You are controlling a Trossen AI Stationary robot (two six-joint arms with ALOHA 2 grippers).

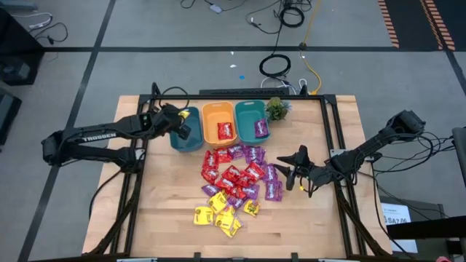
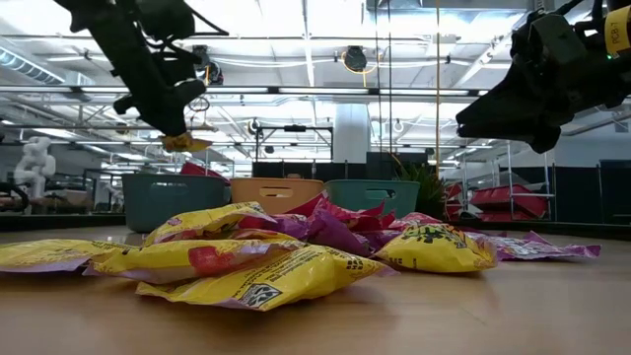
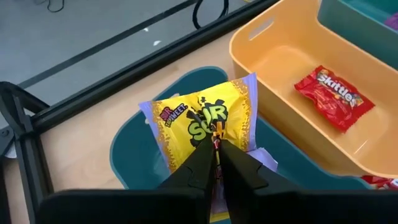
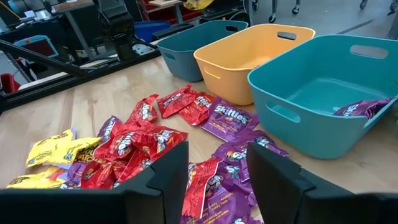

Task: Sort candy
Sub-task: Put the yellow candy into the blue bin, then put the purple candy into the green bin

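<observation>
So I've got the left gripper [image 3: 216, 144] pinching a shiny yellow wrapped candy packet [image 3: 202, 121] by its middle. It hangs right over the dark teal plastic bin [image 3: 127, 155] at the left end of the bin row. The fingers look nearly together with just the packet's pinched middle between them, so the hold is thin.

These packets look super light and crinkly, soft in the middle with loose stuff inside, and the foil is slick. My guess is a flat grab on the belly would slide off, so pinching up the middle is the way to take one, same as here. Nothing fragile, dropping it in should be fine.

The orange plastic bin [image 1: 218, 122] next door has one red packet [image 3: 334, 97] in it, and the lighter teal plastic bin [image 1: 250, 120] has a purple one [image 4: 364, 107].

The rest of the candy pile [image 1: 234, 180] sits mid-table: reds and purples bunched together, yellows at the near edge.

The right gripper [image 1: 297, 173] waits just beside the pile's right side, fingers [image 4: 171, 171] spread apart, holding nothing.
</observation>
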